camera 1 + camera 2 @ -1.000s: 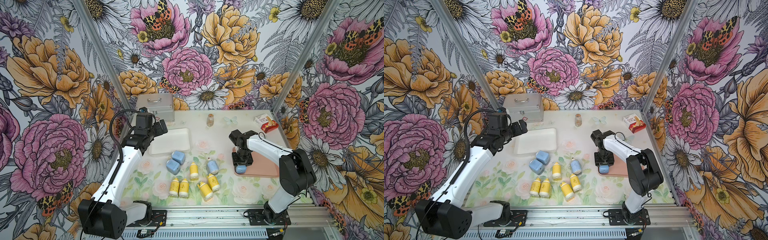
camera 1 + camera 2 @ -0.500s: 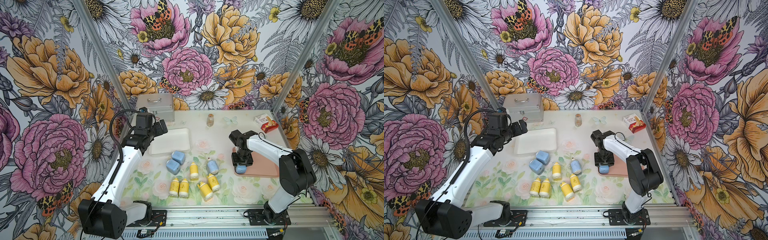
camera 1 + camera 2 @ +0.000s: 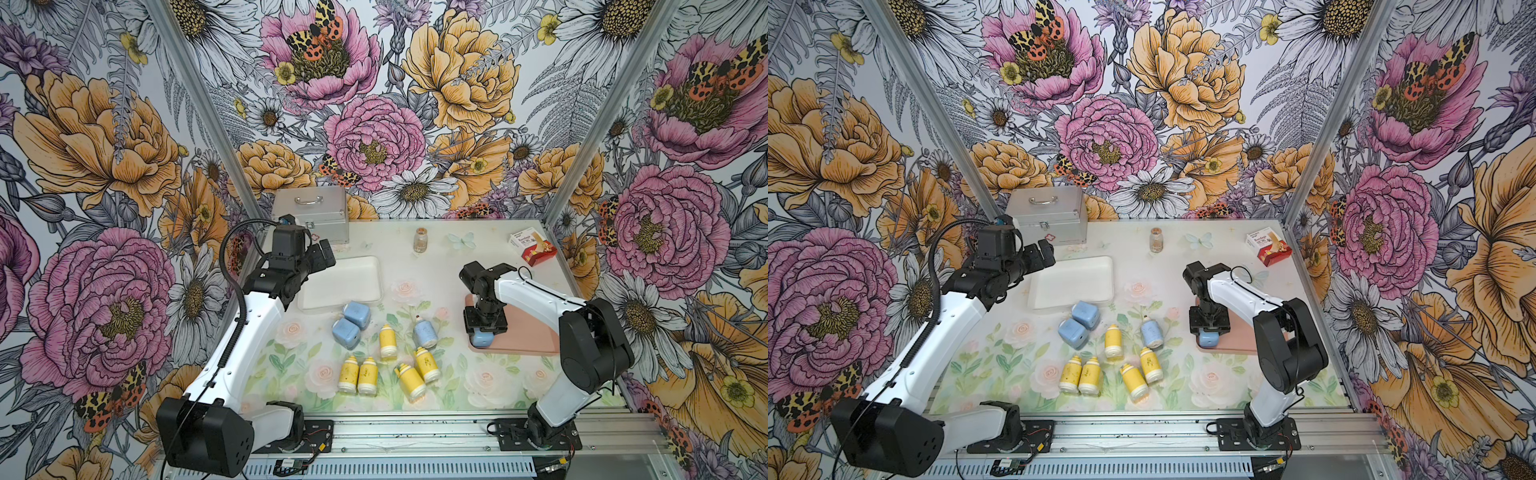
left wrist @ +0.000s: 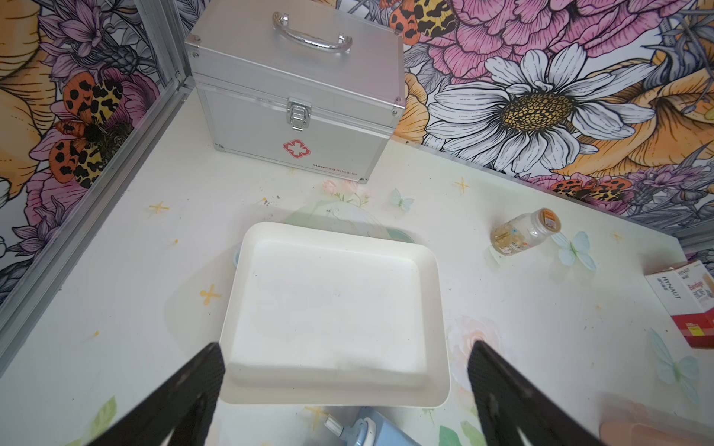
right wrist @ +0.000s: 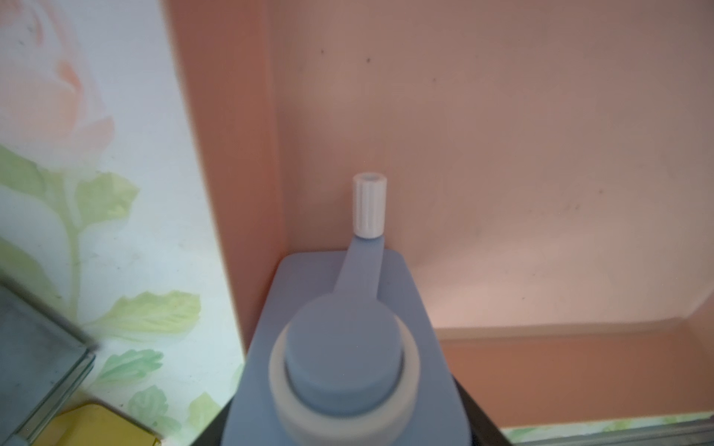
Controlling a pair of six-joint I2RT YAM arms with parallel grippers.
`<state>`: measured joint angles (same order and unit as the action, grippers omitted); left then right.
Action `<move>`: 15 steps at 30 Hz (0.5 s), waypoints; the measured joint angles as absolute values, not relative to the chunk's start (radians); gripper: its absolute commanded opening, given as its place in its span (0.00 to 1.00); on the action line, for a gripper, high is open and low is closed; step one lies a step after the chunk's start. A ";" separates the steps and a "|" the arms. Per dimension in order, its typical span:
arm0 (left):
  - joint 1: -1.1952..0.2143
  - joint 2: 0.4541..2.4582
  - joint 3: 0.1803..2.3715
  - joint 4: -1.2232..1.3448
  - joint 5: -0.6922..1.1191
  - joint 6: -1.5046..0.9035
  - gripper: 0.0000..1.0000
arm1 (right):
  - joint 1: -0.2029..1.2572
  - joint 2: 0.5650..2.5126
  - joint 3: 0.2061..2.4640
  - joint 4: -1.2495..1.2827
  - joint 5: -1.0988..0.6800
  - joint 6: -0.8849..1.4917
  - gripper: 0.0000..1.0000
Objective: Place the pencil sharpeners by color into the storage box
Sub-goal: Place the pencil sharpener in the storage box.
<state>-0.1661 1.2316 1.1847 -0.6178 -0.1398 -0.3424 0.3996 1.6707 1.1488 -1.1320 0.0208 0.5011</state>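
Observation:
A light-blue pencil sharpener [image 5: 349, 347] stands upright in the near-left corner of the pink storage box [image 3: 528, 332], a shallow tray. My right gripper [image 3: 484, 330] points straight down with that sharpener between its fingers; their hold is hidden. Three more blue sharpeners [image 3: 357, 313] [image 3: 346, 333] [image 3: 426, 334] and several yellow ones [image 3: 388, 340] [image 3: 368, 375] lie on the table's middle in both top views. My left gripper [image 4: 346, 347] hangs open above the near edge of a white tray [image 4: 328, 309], holding nothing. One blue sharpener [image 4: 371, 428] lies just below it.
A silver first-aid case [image 3: 313, 212] stands at the back left. A brown glass vial [image 3: 420, 240] stands at the back middle and a red-and-white carton [image 3: 534, 248] at the back right. The metal rail [image 3: 415, 432] runs along the front.

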 measured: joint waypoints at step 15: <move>-0.166 1.235 1.185 -0.618 -0.140 -0.342 0.98 | 0.439 1.534 1.265 -1.267 0.036 0.488 0.67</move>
